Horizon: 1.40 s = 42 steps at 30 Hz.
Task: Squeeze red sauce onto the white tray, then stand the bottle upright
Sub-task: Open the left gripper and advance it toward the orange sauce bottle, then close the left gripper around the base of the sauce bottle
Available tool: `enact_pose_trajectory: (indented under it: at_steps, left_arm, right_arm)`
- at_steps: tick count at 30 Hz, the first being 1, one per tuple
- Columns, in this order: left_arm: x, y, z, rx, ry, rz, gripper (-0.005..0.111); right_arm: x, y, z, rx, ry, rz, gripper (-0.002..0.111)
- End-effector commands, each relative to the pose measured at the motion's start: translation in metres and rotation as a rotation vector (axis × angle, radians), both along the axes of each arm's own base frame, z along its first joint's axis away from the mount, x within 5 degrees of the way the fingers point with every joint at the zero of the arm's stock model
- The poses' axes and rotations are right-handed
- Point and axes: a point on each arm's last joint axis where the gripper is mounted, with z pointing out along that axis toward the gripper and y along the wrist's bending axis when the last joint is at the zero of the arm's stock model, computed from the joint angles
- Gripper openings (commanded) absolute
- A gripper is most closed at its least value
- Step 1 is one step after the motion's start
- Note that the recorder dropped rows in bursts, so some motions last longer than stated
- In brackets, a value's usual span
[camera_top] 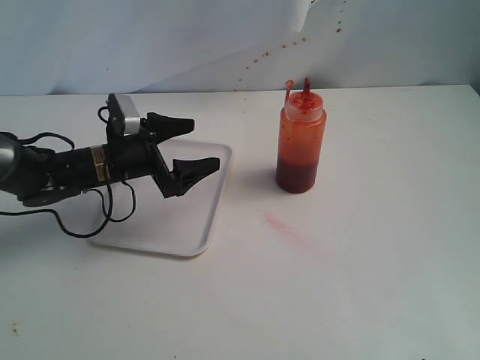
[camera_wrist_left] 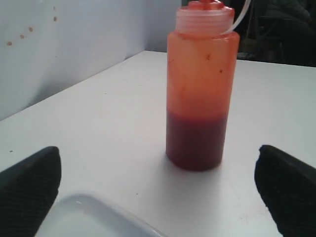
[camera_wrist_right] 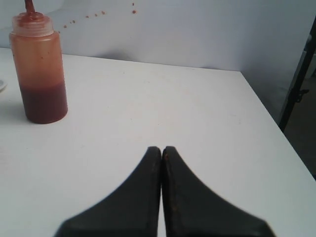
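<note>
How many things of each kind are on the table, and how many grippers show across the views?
Squeeze bottles: 1, the bottle, standing upright.
Trays: 1, the white tray.
Grippers: 2, the left gripper open, the right gripper shut.
Total: 4.
</note>
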Motion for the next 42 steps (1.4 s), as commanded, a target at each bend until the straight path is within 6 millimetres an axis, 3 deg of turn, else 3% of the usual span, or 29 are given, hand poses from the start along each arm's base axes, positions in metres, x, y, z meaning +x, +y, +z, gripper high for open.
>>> enact_pose_trajectory:
  at_steps: [1,7,15,19,35,42]
  left_arm:
    - [0.012,-0.005,-0.001,-0.017,0.022,-0.030,0.103]
    - [0.016,-0.029,-0.009,-0.001,0.012,-0.077,0.103]
    - [0.024,-0.073,-0.019,0.226,-0.010,-0.053,0.103]
    - [0.022,-0.090,-0.017,0.256,-0.029,-0.071,0.103]
    - [0.027,-0.100,-0.017,0.221,-0.060,-0.043,0.103]
    - [0.030,-0.130,-0.026,0.289,-0.075,-0.089,0.103]
  right_arm:
    - [0.000,0.000,-0.001,-0.005,-0.004,0.002,0.000]
    - [0.000,0.000,-0.001,-0.005,-0.004,0.002,0.000]
    - [0.000,0.000,-0.001,-0.005,-0.004,0.002,0.000]
    - [0.000,0.000,-0.001,-0.005,-0.004,0.002,0.000]
    - [0.000,0.000,-0.001,-0.005,-0.004,0.002,0.000]
    - [0.000,0.000,-0.001,-0.005,-0.004,0.002,0.000]
